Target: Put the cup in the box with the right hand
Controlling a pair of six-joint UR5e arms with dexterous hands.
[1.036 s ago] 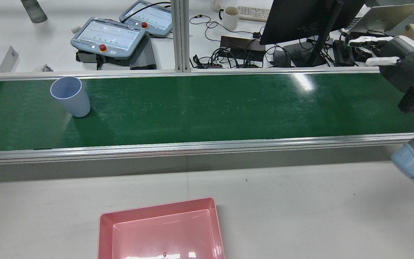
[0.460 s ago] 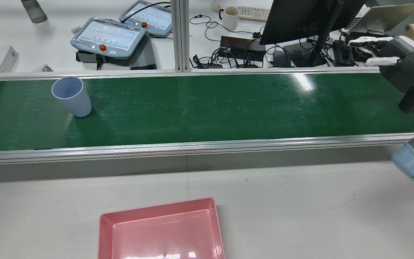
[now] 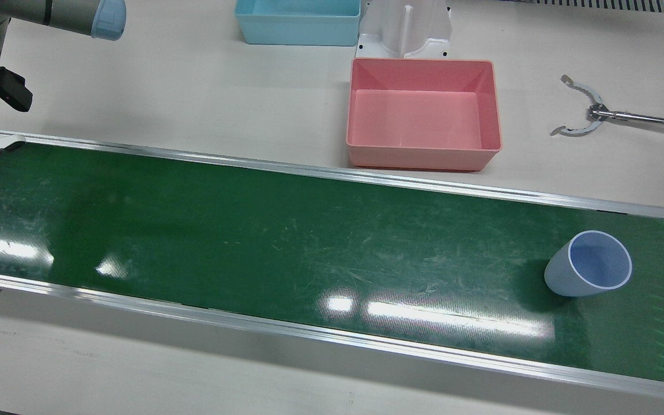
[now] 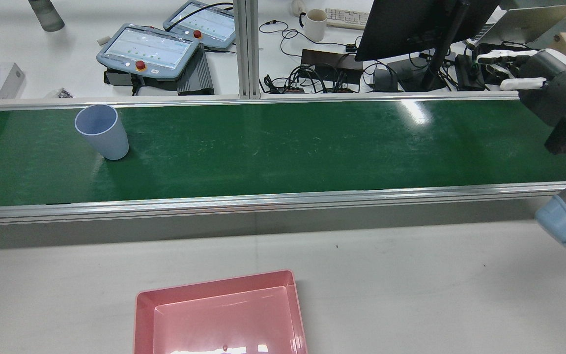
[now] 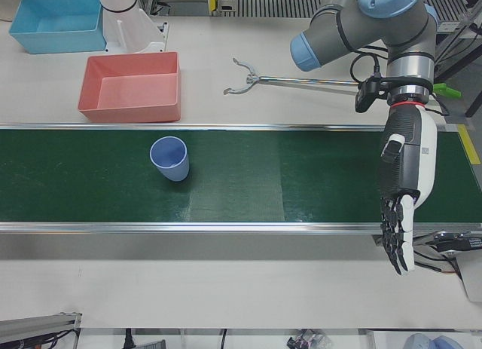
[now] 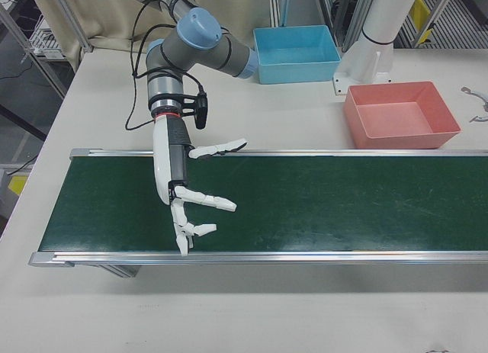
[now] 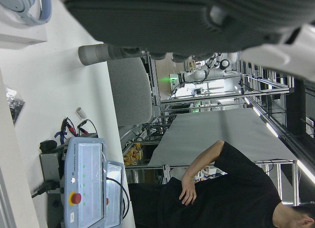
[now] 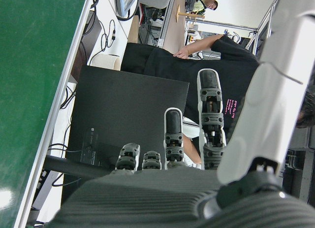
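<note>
A pale blue cup (image 4: 102,132) stands upright on the green belt (image 4: 312,147), near its left end in the rear view; it also shows in the front view (image 3: 588,271) and left-front view (image 5: 170,159). The pink box (image 3: 424,112) sits on the table beside the belt, with nothing in it. My right hand (image 6: 187,189) hangs over the belt's other end, open with fingers spread, far from the cup; the rear view shows the hand (image 4: 523,73) at its right edge. My left hand (image 5: 403,191) hovers open over the belt, beyond the cup.
A blue box (image 3: 297,20) and a white pedestal (image 3: 407,26) stand behind the pink box. A metal grabber tool (image 3: 585,109) lies on the table. Teach pendants (image 4: 148,49), a monitor and cables crowd the desk past the belt. A person in black (image 7: 221,188) stands there.
The cup has drifted a little to the right along the belt in the rear view. The right hand has stayed where it was.
</note>
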